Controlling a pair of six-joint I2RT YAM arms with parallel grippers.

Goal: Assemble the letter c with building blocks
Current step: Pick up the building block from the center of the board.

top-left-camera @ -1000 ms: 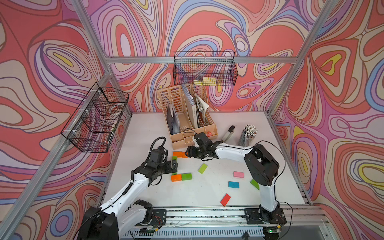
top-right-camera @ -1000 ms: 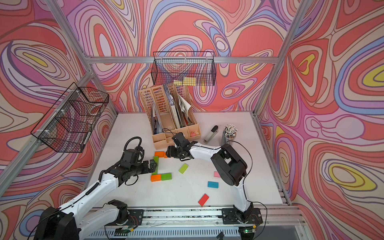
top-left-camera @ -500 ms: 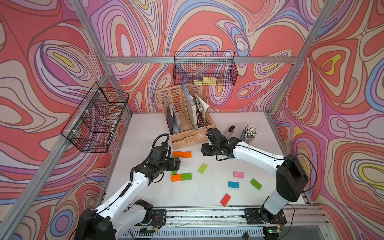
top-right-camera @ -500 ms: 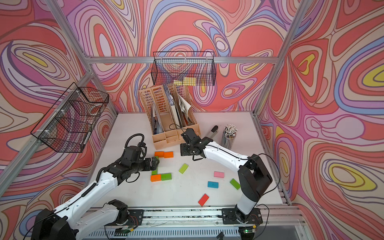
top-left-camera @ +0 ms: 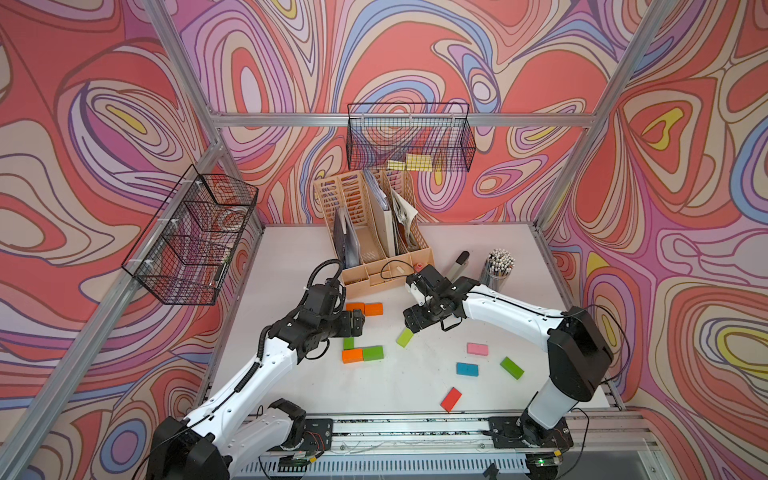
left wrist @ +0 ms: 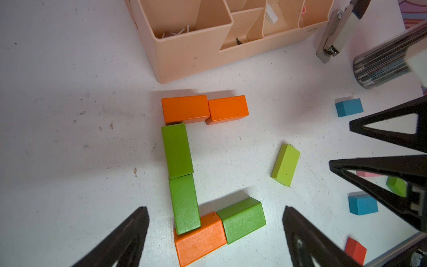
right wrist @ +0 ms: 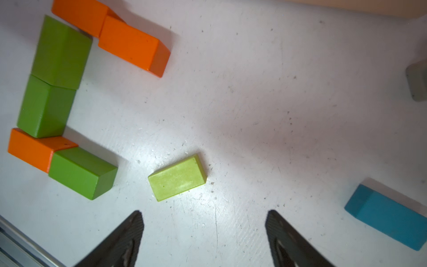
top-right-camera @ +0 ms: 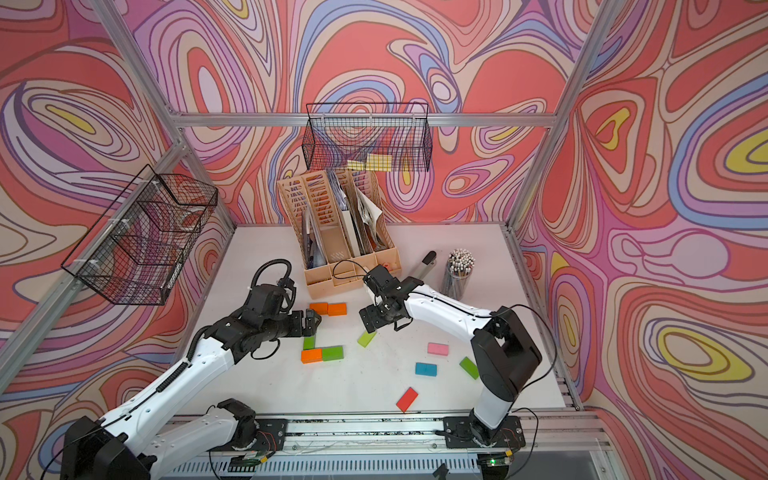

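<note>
Bench [top-left-camera: 395, 395]: block C [left wrist: 178, 150] is laid beneath released left end effector [left wrist: 215, 208].
Right end effector [right wrist: 204, 211]: released, empty; lime block [right wrist: 176, 178] just ahead.
Risk: block C could be knocked askew by a low sweep.

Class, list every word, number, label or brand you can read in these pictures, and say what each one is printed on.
No text can be read in any view.
The building blocks are plain colours.
The beige organizer, sticky-note pads and stapler show no legible print.
The white slip in the organizer is too blurred to tell.
</note>
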